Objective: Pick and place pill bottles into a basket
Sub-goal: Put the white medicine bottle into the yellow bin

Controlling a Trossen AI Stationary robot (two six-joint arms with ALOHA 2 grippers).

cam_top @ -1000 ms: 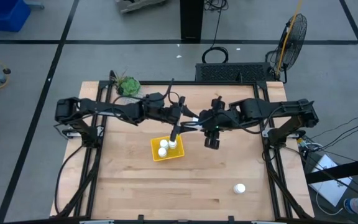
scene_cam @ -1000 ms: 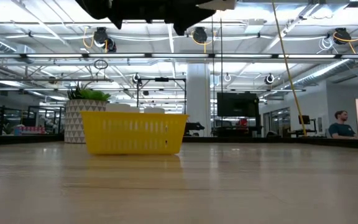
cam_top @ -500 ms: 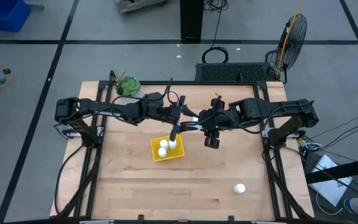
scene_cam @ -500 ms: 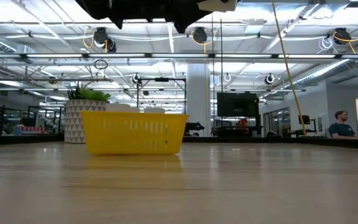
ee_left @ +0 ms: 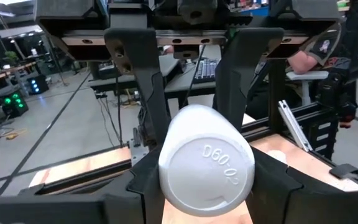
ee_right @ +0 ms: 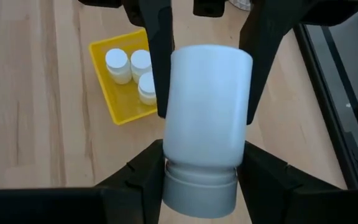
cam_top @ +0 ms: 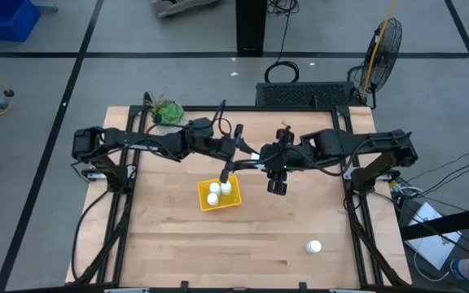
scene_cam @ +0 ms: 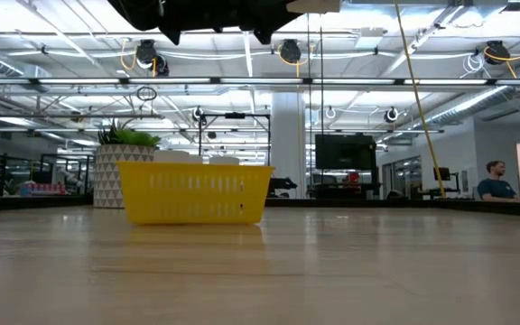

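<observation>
The yellow basket (cam_top: 218, 195) stands on the table, also in the low view (scene_cam: 195, 192). In the right wrist view three white pill bottles (ee_right: 132, 70) stand in the basket (ee_right: 107, 93). My left gripper (cam_top: 225, 172) hovers over the basket's far right corner, shut on a pill bottle (ee_left: 207, 165). My right gripper (cam_top: 277, 185) hangs to the basket's right, shut on the same bottle (ee_right: 207, 106). One more bottle (cam_top: 313, 246) stands alone near the table's near right corner. My left gripper pinches the bottle's round side (ee_left: 169, 134) between its two fingers (ee_left: 143, 81). The bottle lies along the fingers, its flat embossed base (ee_left: 207, 171) toward the wrist, lifted clear above the basket. My right gripper pinches the same bottle's side wall (ee_right: 180, 93) between its two fingers (ee_right: 156, 62), which point down from above. The bottle lies along the fingers with its cap (ee_right: 201, 190) toward the wrist, nearly level and clear of the table.
A white patterned plant pot (cam_top: 168, 112) stands at the table's far left corner, behind the basket in the low view (scene_cam: 114, 171). Bare wood lies near and to the right of the basket. A person (scene_cam: 493, 179) sits far beyond the table.
My right gripper, still shut on its bottle, has stayed still. My left gripper has barely moved above the basket, and has just closed on the same bottle.
</observation>
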